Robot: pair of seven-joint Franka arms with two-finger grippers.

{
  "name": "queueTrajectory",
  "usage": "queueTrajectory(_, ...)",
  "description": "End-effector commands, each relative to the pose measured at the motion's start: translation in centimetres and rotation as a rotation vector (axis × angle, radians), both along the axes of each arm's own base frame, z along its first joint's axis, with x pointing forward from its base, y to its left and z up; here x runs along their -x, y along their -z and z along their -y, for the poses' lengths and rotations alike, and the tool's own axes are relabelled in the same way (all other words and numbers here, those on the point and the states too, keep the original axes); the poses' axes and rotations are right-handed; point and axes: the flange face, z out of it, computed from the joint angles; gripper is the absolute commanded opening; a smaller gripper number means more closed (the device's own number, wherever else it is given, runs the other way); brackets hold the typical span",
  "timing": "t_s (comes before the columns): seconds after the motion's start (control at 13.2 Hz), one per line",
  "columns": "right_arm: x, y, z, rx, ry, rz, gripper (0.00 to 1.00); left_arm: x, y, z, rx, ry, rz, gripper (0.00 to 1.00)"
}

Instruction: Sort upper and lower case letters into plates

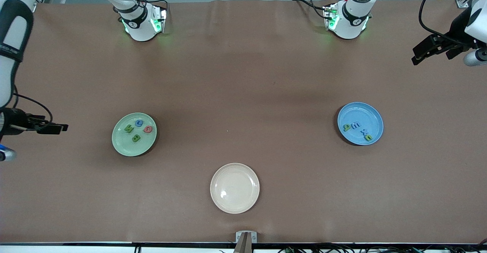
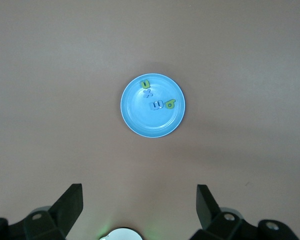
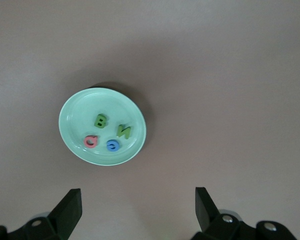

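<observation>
Eight letters already sit sorted, four in the mint green plate [image 1: 118, 143] and four in the sky blue plate [image 1: 374, 113], the cream plate [image 1: 234, 205] bare, leaving seemingly nothing, with the left gripper [image 1: 437, 50] and right gripper [image 1: 51, 127] both spread open, empty, over the table's ends.

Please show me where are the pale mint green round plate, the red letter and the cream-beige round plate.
Pale mint green round plate [image 1: 121, 143]: front view, on its bare rim.
Small red chunky letter [image 1: 148, 129]: front view, on its body, lying in the mint plate.
Cream-beige round plate [image 1: 234, 188]: front view, on its bare middle.
</observation>
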Motion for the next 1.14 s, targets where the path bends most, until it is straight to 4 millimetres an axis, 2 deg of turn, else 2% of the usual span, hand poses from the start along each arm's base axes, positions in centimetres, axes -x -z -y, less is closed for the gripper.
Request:
queueTrajectory(0.0,1.8,-2.8,0.5,0.025,-0.075,0.04,1.0,0.8,-0.5,-0.2,-0.011,0.016,0.018,1.0)
queueTrajectory(0.38,9.1,-3.0,-0.5,0.079,-0.102,0.144,1.0,1.1,-1.0,-0.8,-0.011,0.005,0.025,1.0)
queueTrajectory(0.53,10.6,-4.1,-1.5,0.086,-0.115,0.15,1.0,1.1,-1.1,-0.8,-0.011,0.005,0.027,1.0)
queueTrajectory(0.61,11.2,-4.6,-3.1,0.092,-0.143,0.155,1.0,1.1,-1.1,-0.8,-0.011,0.005,0.028,1.0)
queueTrajectory(0.98,12.9,-7.3,-5.1,0.11,-0.191,0.154,1.0,1.0,-1.6,-1.0,-0.01,0.003,0.039,1.0)
queueTrajectory(1.06,13.3,-7.6,-4.7,0.107,-0.183,0.145,1.0,1.1,-1.7,-1.0,-0.01,0.003,0.04,1.0)
